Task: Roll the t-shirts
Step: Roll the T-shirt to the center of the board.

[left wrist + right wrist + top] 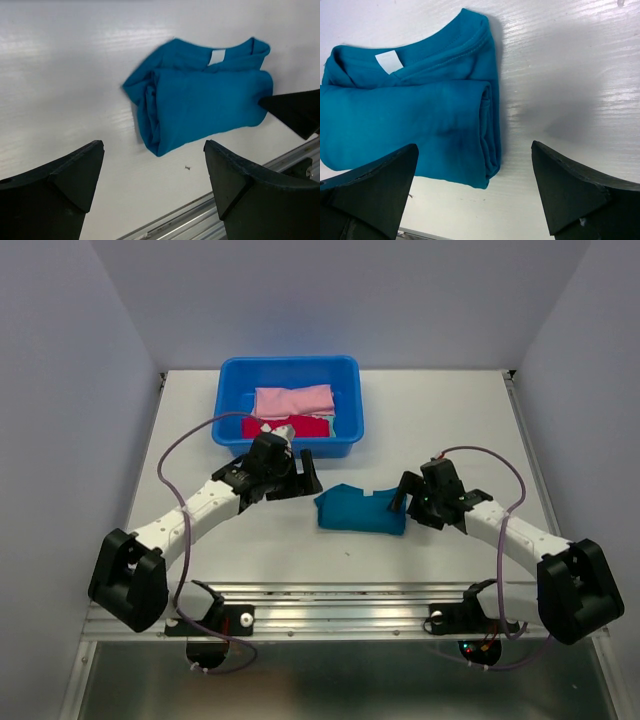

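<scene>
While it lies folded into a flat rectangle on the white bench (450, 420), the teal t-shirt (360, 510) is seen between the two arms, collar turned toward the far side. The left gripper (305, 475) is held near its left end and the right gripper (405, 492) at its right end, both spread wide and empty. Pink (293, 400) and red (285, 426) t-shirts are kept in the blue tub (290, 368) beyond.

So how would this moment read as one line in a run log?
teal t-shirt folded flat on table | left gripper open, empty | right gripper open, empty | pink bundle, red bundle in tub
</scene>
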`<state>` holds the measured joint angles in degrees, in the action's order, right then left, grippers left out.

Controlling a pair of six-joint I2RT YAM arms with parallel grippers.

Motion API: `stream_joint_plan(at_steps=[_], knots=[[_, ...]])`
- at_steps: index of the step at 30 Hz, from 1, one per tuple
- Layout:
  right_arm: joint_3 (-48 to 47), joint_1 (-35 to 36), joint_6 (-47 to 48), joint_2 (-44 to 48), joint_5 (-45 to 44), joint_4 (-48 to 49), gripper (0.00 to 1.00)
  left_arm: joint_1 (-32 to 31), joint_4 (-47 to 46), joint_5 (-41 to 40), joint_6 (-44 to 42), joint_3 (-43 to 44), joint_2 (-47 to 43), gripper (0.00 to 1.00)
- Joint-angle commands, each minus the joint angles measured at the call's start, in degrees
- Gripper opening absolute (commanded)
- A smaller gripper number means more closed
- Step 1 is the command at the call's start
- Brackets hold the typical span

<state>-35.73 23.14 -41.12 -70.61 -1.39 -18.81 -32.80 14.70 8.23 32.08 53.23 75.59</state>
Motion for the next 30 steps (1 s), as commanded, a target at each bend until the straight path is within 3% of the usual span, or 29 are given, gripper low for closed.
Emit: stream_joint_plan(at_steps=[1, 9, 22, 26, 28, 30], knots=[[-2.5, -0.5, 1.0, 0.6, 0.7, 2.4, 1.00, -0.1, -8.8, 6.7, 3.5, -5.3, 0.2, 0.94], [-1.6, -0.5, 1.0, 0.6, 0.8, 2.5, 1.00, -0.1, -18.9, 12.3, 3.9, -11.3, 9.2, 0.92], [0.4, -0.5, 0.3, 1.3, 0.9, 2.6, 1.00, -0.2, -25.2, 17.9, 4.5, -11.1, 17.7, 0.75], [0.4, -0.5, 0.5, 1.5, 0.9, 2.6, 1.00, -0.2, -25.7, 18.0, 4.6, -10.7, 19.0, 0.63], [0.5, -0.5, 0.3, 1.4, 0.9, 2.7, 1.00, -0.2, -26.1, 18.0, 4.8, -10.3, 19.6, 0.52], [0.7, -0.5, 0.1, 1.2, 0.9, 2.8, 1.00, -0.2, -26.1, 18.2, 4.8, -9.8, 19.9, 0.33]])
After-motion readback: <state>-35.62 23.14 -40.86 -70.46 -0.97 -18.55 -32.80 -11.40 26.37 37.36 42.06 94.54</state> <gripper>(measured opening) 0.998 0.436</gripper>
